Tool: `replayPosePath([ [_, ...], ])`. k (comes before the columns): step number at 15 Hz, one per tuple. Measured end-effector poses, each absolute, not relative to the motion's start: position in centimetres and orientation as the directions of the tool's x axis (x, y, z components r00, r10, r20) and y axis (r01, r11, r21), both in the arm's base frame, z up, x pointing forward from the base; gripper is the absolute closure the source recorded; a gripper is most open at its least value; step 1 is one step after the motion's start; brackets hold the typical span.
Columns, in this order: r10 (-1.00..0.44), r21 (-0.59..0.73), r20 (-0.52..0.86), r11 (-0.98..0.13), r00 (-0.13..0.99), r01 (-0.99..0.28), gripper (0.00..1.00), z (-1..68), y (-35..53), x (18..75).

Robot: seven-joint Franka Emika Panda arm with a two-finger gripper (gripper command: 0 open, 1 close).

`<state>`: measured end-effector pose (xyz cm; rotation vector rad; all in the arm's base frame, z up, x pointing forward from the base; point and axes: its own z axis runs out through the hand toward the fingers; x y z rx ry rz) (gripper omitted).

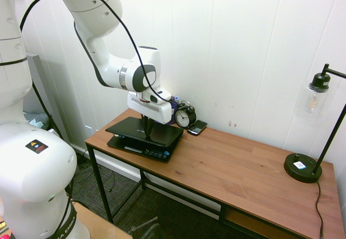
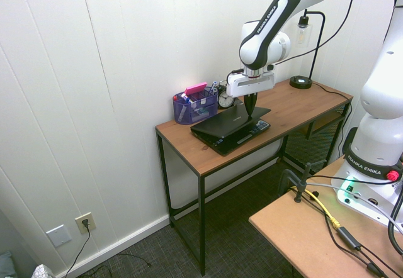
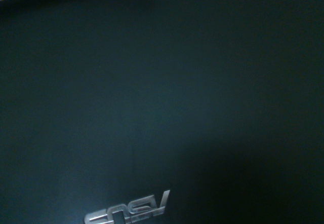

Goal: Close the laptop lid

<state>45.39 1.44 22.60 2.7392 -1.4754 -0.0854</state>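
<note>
Laptop lid (image 1: 145, 131) hung partly closed at tabletop's (image 1: 243, 168) back-left corner; gripper (image 1: 147, 133) pressed together over it, clock (image 1: 185, 115) near.

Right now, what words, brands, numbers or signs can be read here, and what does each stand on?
"ASUS": silver logo on the laptop lid.
"FRANKA EMIKA": arm link, and again on the arm's base.
Too small to read: warning label, clock face, stickers beside the keyboard, tag on the lamp base.
</note>
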Motion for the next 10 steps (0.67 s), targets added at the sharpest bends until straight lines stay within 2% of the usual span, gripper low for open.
replayPosePath([
  [10, -0.833, 0.076, -0.06, -0.553, 0.55, -0.83, 1.0, 21.2, -0.2, 44.1],
])
